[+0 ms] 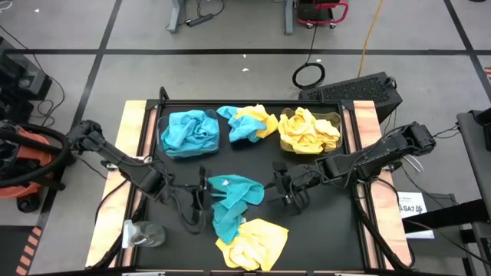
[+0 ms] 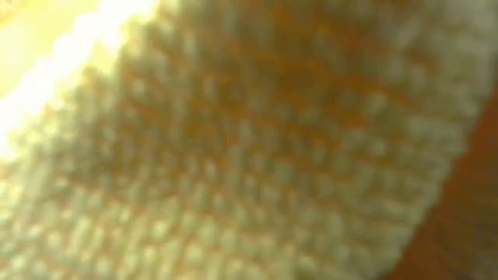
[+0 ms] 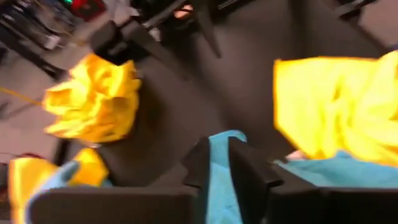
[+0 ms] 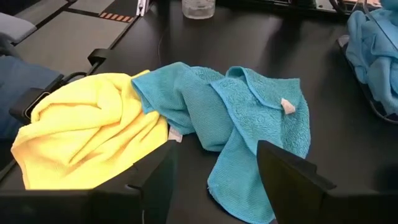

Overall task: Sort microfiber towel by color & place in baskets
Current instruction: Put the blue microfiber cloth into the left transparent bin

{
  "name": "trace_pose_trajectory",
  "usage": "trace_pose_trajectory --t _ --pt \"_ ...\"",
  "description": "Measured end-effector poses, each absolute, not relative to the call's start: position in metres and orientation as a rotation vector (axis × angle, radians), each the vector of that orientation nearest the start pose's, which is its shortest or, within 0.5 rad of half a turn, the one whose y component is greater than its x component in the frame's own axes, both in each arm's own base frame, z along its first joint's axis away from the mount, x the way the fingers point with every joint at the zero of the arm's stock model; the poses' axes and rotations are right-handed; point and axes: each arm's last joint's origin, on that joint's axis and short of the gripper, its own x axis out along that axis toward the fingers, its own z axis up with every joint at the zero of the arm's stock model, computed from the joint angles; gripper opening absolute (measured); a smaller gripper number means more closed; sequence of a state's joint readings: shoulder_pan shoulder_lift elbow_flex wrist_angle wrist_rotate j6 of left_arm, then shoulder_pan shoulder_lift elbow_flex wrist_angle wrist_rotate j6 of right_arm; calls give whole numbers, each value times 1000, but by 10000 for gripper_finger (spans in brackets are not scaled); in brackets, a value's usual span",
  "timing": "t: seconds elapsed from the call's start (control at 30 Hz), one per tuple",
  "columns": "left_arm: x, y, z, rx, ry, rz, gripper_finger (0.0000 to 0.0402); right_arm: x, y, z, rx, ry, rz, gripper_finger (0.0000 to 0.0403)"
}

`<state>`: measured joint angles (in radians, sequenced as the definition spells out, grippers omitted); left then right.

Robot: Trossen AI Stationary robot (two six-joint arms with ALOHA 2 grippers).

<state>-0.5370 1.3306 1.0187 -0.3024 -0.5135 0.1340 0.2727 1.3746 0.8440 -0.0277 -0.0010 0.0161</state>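
Observation:
A teal towel [image 1: 234, 195] lies crumpled at mid-table, its near end on a yellow towel [image 1: 253, 244] by the near edge. My left gripper [image 1: 202, 190] is above the teal towel's left end, closing; whether it holds any of the cloth I cannot tell. My right gripper [image 1: 285, 188] is open just right of that towel [image 4: 249, 118], raised clear of it, with no cloth between its fingers. The left basket [image 1: 188, 132] at the far side holds teal towels, the right basket [image 1: 309, 130] yellow ones. A teal and yellow heap [image 1: 245, 123] rests on the table between them. My left gripper is over the teal towel's left end [image 3: 221, 180], coming nearly level from the table's left. Teal cloth shows at the gap between its two fingers; whether any layers of it are between them, and how many, I cannot tell. The towel lies slack on the table.
A clear cup [image 1: 143, 234] stands near the table's near left corner. Yellow cloth [image 2: 249, 140] right in front of the low camera fills its view. Bare black tabletop [image 1: 322, 230] lies near the right side.

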Motion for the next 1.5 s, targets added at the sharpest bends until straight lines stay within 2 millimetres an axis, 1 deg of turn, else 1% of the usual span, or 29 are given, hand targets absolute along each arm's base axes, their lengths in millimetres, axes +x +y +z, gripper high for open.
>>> trace_pose_trajectory --t 0.07,0.1,0.17,0.2,0.3,0.47,0.53,0.6,0.7,0.8,0.9,1.0,1.13,1.3,1.5 --pt "255 -133 286 382 546 -103 33 281 79 239 -54 560 261 215" --pt "257 -133 283 363 562 -123 25 281 79 239 -52 561 260 215" --pt "262 -132 274 333 606 -120 25 283 79 237 -50 567 259 215" --pt "265 -131 269 325 627 -111 32 283 79 236 -50 574 259 215" --pt "274 -129 253 296 705 -115 75 284 80 234 -46 574 258 215" --pt "288 -131 225 221 825 -231 188 285 81 232 -41 585 259 215" --pt "292 -131 217 194 858 -235 231 284 83 230 -41 598 263 215" --pt "295 -129 210 191 880 -222 265 285 84 229 -42 597 264 215" --pt "299 -129 201 201 909 -208 296 286 84 225 -44 611 265 215" --pt "302 -126 192 215 941 -163 300 288 84 222 -46 618 265 215" --pt "305 -121 185 221 971 -138 286 288 85 220 -48 630 264 215" --pt "307 -117 182 223 979 -117 254 289 85 221 -47 626 264 215" --pt "309 -112 183 226 979 -111 188 288 86 220 -48 627 268 215" --pt "308 -111 185 203 985 -162 105 288 86 220 -50 627 269 215" --pt "303 -108 191 228 999 -154 19 288 86 220 -52 626 269 215"
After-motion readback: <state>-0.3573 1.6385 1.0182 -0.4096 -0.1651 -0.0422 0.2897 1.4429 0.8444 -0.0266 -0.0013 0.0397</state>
